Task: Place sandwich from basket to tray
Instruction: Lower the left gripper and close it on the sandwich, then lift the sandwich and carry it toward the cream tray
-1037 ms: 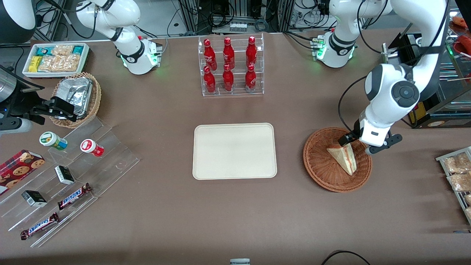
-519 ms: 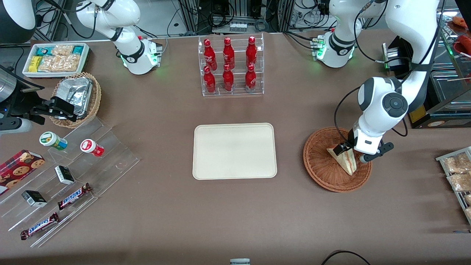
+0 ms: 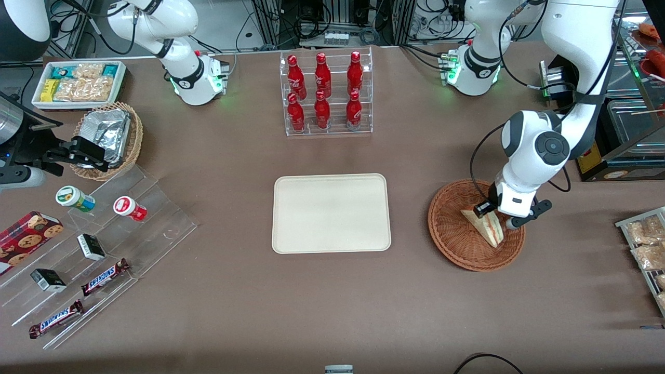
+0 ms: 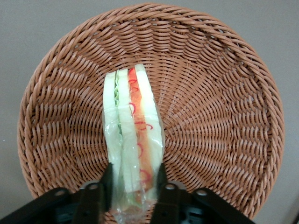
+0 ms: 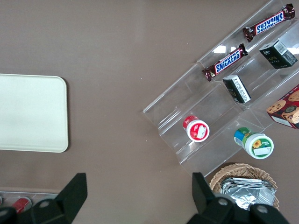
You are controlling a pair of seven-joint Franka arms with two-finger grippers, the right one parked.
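Observation:
The sandwich [image 3: 491, 229], a pale wedge with red, pink and green layers in clear wrap, stands on edge in the reddish-brown wicker basket [image 3: 456, 244]. My left gripper [image 3: 497, 216] is down in the basket, its two black fingers pressed against the bread faces at the sandwich's end farther from the front camera. In the left wrist view the fingers [image 4: 106, 179] flank the sandwich [image 4: 133, 130], which rests on the basket's weave [image 4: 224, 116]. The cream tray [image 3: 331, 213] lies bare at mid-table, toward the parked arm's end from the basket; it also shows in the right wrist view [image 5: 28, 112].
A clear rack of red bottles [image 3: 326, 93] stands farther from the front camera than the tray. A rack of bagged pastries [image 3: 644, 249] sits at the working arm's table end. Clear tiered stands with snacks [image 3: 93, 249] and a foil-filled basket [image 3: 109, 137] lie toward the parked arm's end.
My left gripper has come down into the basket over the sandwich, and its fingers have drawn together onto the sandwich's sides. The sandwich has not moved.

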